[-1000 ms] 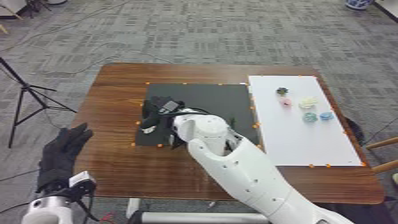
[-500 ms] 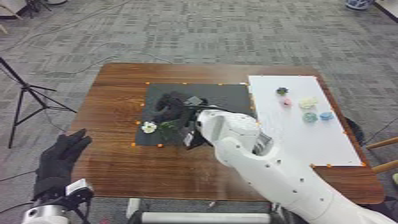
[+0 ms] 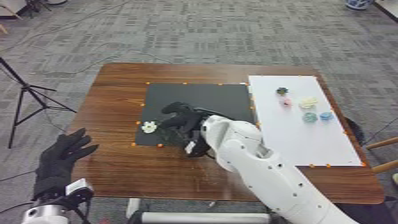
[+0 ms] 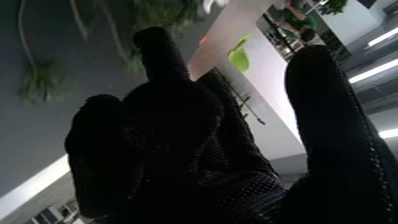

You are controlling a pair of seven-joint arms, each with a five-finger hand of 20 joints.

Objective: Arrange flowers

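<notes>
The right hand is over the black mat, its thumb apart from its loosely bent fingers, nothing gripped between them. Just beside it, to its left, lies a white flower. Well off to its right, pink, pale yellow and blue flowers rest on the white board. Farther to its left, the left hand hangs with fingers extended.

A white flower lies on the black mat; pink, cream, dark-green and two bluish flowers on the white sheet.
</notes>
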